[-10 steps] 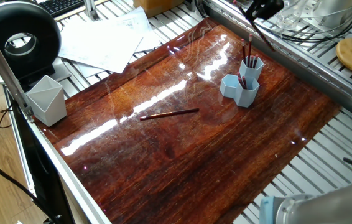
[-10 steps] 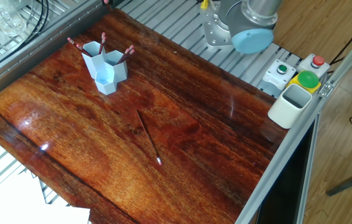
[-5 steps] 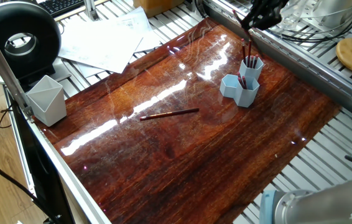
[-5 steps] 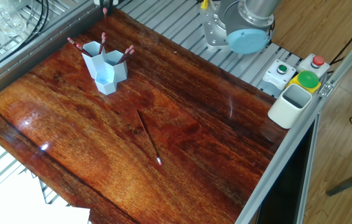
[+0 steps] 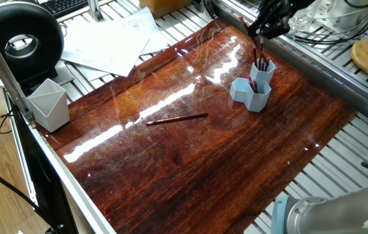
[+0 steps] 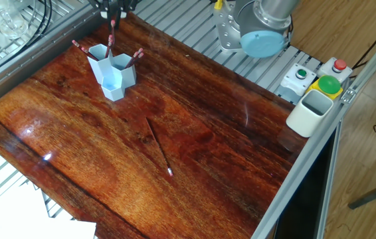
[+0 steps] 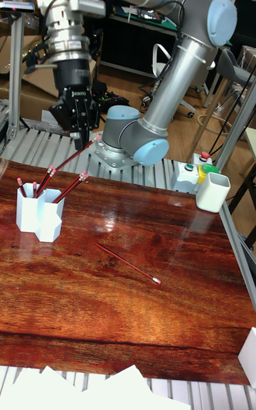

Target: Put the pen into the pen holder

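**Gripper down near holder, pen end above the tall tube**

Gripper [image 7: 78,132] has dropped since half a second ago and now hangs tilted, above and to one side of the holder; nothing else has shifted.

Nearest in one fixed view, the glossy red-brown wooden table top [image 5: 203,169] has one loose thin red pen [image 5: 177,119] lying flat near its middle, well apart from the holder. At the left edge of the table stands a pale grey-white angular single cup [image 5: 49,104]. Loose white paper sheets [image 5: 106,42] lie behind it, off the wood.

Farther back stands the small light blue plastic pen holder of joined hexagonal tubes [image 5: 252,91], upright, near the far edge. Several red pens with pink ends [image 7: 71,186] already stand tilted in its tubes.

Above and to one side of it, the black two-finger gripper is closed on a thin red held pen [image 6: 111,28]. That pen hangs down from the fingers, its lower end still above the mouth of the tallest tube. In the tall fixed view it looks tilted, not plumb.
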`<state>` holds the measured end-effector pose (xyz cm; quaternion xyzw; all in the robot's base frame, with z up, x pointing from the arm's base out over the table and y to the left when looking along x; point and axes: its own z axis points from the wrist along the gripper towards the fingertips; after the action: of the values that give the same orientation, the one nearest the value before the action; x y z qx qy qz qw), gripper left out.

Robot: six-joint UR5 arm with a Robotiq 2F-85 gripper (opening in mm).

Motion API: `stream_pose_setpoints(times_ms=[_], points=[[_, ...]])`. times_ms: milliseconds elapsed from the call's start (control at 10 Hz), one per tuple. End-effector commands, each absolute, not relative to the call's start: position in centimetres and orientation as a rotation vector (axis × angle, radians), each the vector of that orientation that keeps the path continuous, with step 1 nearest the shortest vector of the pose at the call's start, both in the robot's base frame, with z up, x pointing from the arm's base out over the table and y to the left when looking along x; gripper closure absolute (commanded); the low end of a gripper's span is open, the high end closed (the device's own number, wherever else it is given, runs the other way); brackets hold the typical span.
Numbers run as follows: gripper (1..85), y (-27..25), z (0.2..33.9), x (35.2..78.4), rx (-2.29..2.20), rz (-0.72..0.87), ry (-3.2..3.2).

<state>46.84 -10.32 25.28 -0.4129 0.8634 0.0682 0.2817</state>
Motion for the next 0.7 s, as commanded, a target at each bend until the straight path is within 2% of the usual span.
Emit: stream_pose_setpoints(times_ms=[0,600], points=[[84.7,-10.19,24.05,47.60,-1.105,0.172,2.257],[84.7,-10.06,23.10,47.58,-1.098,0.172,2.238]])
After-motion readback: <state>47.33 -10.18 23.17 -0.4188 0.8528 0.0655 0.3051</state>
